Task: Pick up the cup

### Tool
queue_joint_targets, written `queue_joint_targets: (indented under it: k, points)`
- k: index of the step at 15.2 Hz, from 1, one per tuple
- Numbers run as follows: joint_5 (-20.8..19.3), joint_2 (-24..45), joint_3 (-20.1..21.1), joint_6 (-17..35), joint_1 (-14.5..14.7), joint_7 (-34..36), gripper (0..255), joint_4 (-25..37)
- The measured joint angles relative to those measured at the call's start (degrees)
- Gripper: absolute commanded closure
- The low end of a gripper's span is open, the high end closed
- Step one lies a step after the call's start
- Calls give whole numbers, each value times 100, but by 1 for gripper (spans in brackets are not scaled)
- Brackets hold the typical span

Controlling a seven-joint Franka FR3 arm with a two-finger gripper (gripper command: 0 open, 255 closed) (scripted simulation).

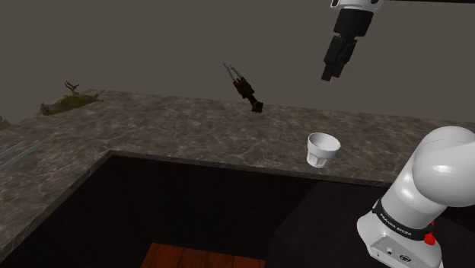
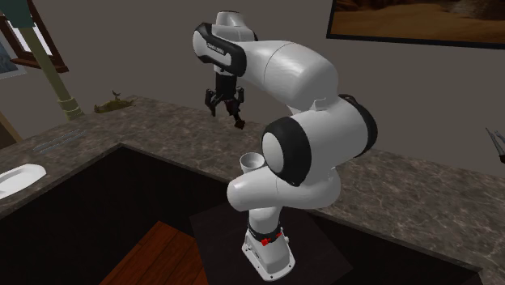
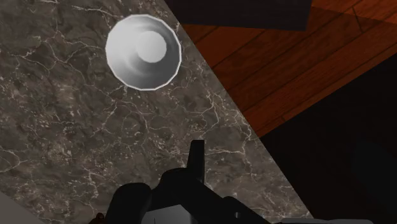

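Observation:
A small white cup (image 1: 323, 149) stands upright on the dark marbled countertop (image 1: 190, 129), close to its front edge. My black gripper (image 1: 329, 74) hangs well above the cup, pointing down, a little farther back than it. In the second exterior view the gripper (image 2: 225, 109) shows its fingers spread apart with nothing between them, and the cup (image 2: 252, 163) peeks out from behind the arm's elbow. Seen from the wrist, the cup (image 3: 143, 52) shows its round open mouth far below, off to one side of a finger (image 3: 196, 159).
A dark, spindly object (image 1: 245, 89) lies on the counter behind the cup. A greenish deer-like figure (image 1: 70, 99) rests at the far left corner. The counter is L-shaped around a dark recess with wooden floor (image 1: 202, 256). The stand (image 2: 267, 235) sits below.

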Motion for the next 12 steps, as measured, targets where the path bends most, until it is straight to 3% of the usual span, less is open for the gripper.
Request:
queue_joint_targets:
  k: [4,12]
  points:
    - [-98,-67,-174,211,-51,-223,0,-330]
    - [-510,83,-888,1304,-283,-1099,0,-1468]
